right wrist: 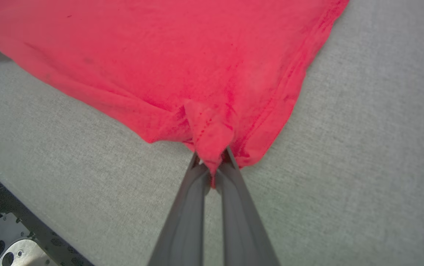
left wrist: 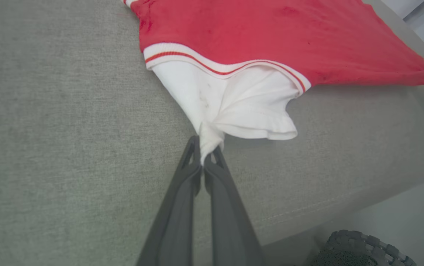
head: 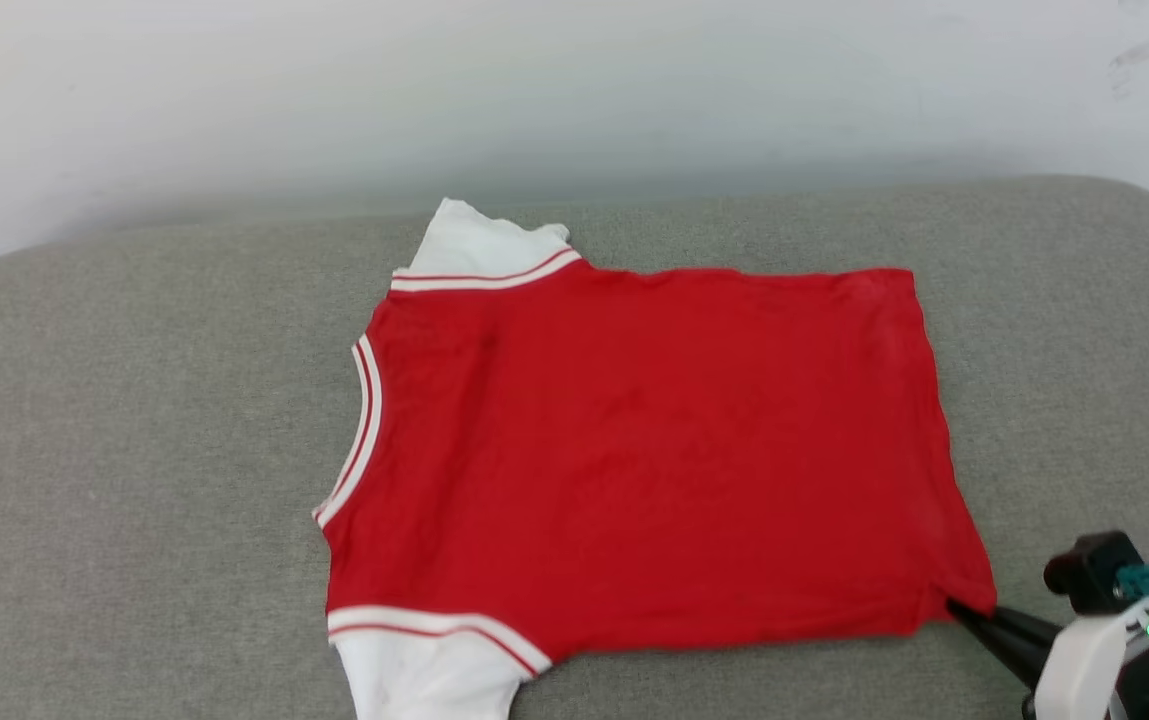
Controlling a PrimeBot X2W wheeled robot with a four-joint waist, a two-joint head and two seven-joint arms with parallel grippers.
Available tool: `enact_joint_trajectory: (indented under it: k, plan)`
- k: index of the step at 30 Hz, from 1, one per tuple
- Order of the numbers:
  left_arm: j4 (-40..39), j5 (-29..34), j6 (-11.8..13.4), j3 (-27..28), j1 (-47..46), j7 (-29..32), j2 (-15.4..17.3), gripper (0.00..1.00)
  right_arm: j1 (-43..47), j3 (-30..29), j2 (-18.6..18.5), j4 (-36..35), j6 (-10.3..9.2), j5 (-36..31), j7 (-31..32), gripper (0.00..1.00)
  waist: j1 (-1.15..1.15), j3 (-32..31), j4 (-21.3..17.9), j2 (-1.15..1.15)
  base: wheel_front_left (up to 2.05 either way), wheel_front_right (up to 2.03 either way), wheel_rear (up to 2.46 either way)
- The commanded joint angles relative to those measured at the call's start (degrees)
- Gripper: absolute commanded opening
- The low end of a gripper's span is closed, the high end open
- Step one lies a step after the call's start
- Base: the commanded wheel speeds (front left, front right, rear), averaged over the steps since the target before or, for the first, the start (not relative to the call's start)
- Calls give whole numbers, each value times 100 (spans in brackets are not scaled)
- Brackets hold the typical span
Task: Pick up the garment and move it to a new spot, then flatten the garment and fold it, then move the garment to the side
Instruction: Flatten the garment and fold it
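Observation:
The garment (head: pixel 634 450), a red jersey with white sleeves and striped trim, lies spread flat on the grey cushion (head: pixel 134 450), its plain red side up. My left gripper (left wrist: pixel 208 149) is shut on the tip of the near white sleeve (left wrist: pixel 234 107), which bunches into the jaws. My right gripper (right wrist: pixel 212 160) is shut on the near red hem corner (right wrist: pixel 208 133), seen in the head view at the lower right (head: pixel 964 608). The far sleeve (head: pixel 479 250) lies at the cushion's back.
A pale wall (head: pixel 574 90) rises behind the cushion. The cushion's front edge (left wrist: pixel 326 210) drops to a light floor, where a dark round wheel-like part (left wrist: pixel 363 247) sits. Robot base metalwork (right wrist: pixel 9 244) shows below the cushion's edge.

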Motion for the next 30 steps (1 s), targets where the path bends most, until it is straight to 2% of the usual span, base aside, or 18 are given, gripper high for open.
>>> enact_joint_trajectory:
  k: [1, 6, 13, 19, 30]
  plan:
    - [-23, -43, 15, -4, 76, -21, 10, 0, 118, -36, -38, -46, -4, 17, 13, 0, 2, -15, 9, 0, 0, 0, 0]
    - [-91, -102, -11, 96, 280, -30, 85, 0, 532, -375, -240, -402, -4, 28, 233, 0, 2, -27, 38, 0, 0, 0, 0]
    - [-110, 389, -123, 251, -479, 49, 284, 0, 565, -1123, -125, -711, -4, -184, 437, 0, 2, 139, 26, 0, 0, 0, 0]
    - [-16, 774, -422, 335, -1702, 481, 427, 0, 416, -1847, -8, -964, -4, -382, 644, 0, 2, 503, -16, 0, 0, 0, 0]
    - [915, 1046, -1126, 420, -3790, 1131, 174, 0, 46, -2686, 395, -1165, -4, -818, 1179, 0, 2, 1555, -198, 0, 0, 0, 0]
